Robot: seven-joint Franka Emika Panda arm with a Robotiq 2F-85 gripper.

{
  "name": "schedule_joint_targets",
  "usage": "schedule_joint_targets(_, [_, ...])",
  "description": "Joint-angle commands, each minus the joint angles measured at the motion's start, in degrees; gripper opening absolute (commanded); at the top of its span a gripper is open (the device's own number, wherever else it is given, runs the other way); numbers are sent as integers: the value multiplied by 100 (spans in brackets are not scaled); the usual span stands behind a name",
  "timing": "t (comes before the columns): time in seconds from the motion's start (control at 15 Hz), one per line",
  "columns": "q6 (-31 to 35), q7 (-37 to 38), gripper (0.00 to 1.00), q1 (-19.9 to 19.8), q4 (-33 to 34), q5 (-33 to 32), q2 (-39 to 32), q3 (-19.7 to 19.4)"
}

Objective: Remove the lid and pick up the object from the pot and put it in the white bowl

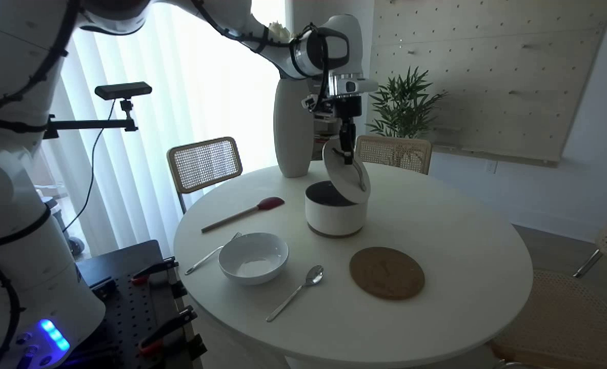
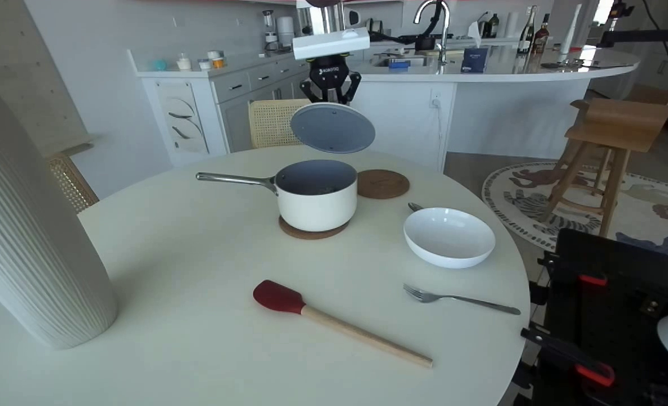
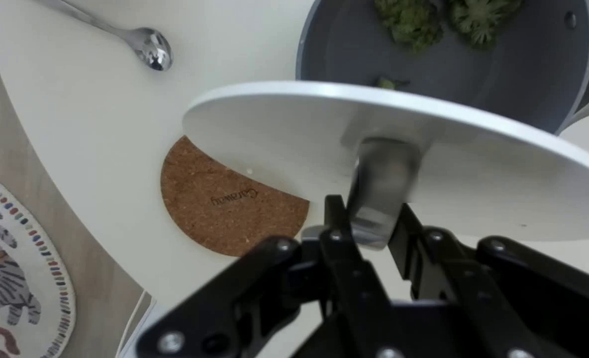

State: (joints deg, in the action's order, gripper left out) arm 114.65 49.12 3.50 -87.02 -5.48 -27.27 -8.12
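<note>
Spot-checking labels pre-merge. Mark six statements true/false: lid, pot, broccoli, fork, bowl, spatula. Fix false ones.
1. The gripper holds the lid by its handle. True.
2. Broccoli lies in the pot. True.
3. The lid sits level on the pot. False: it is tilted and apart from the pot.
4. The fork lies beside the bowl. True.
5. The spatula lies in the bowl. False: the spatula is on the table.
6. The pot stands directly on the table. False: a cork disc is under it.

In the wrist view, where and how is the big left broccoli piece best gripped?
Probably across its bushy head, from above: the broccoli lies inside the pot, whose upright sides block a sideways approach. The gripper should first set aside the lid it holds.
</note>
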Motion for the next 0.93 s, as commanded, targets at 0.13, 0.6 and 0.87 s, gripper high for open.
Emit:
schedule_joint_targets(0.13, [231, 724, 6, 34, -758, -448, 699, -195])
schedule_joint_targets(0.6, [389, 1054, 6, -216, -1138, -544, 866, -261])
schedule_joint_targets(0.87, [558, 916, 6, -450, -1162, -464, 766, -291])
